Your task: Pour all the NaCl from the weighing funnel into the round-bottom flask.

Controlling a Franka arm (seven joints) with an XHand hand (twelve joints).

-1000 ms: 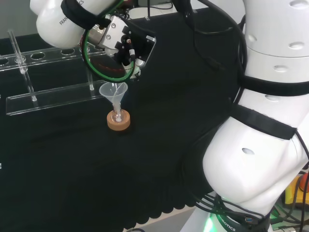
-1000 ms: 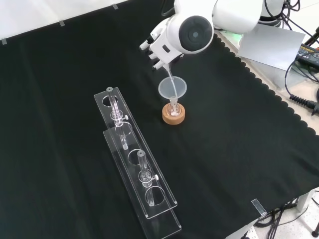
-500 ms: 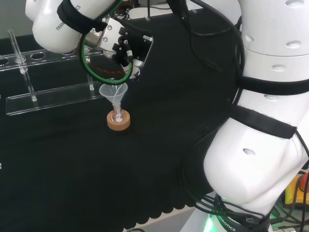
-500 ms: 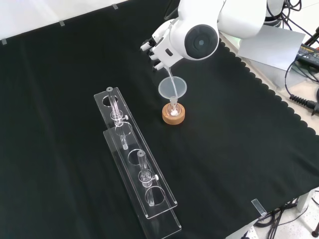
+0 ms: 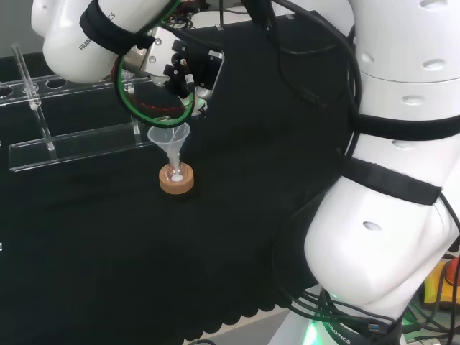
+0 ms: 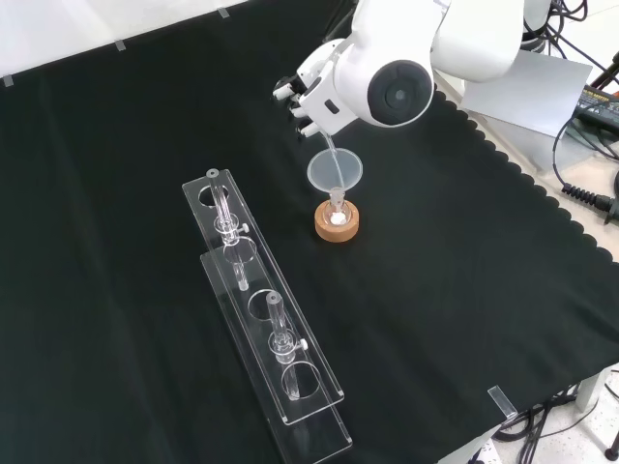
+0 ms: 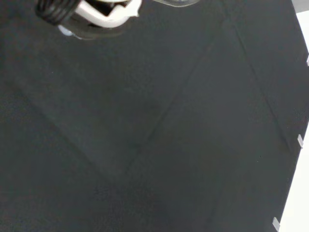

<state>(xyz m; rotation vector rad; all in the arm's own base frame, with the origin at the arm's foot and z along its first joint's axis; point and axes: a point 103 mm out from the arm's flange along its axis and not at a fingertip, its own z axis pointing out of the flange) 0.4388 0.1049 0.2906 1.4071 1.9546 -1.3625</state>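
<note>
Clear glass, the slim weighing funnel point(image 6: 329, 155) slants from our hand point(image 6: 308, 95) into the wide clear funnel point(image 6: 335, 171) on the round-bottom flask point(image 6: 338, 215) in its cork ring point(image 6: 338, 228). Since a second ago the arm has lifted and tipped steeper, so pouring continues. Fingers curl round its upper end.

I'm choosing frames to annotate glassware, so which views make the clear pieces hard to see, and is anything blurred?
Head view: the clear funnel reads pale against the black cloth; the rack shows mainly by bright edges. Front view: even light, and the cork ring stands out well, while a white arm link covers much of the hand. Wrist view: the white part of the hand is blurred, and the cloth shows faint creases.
</note>
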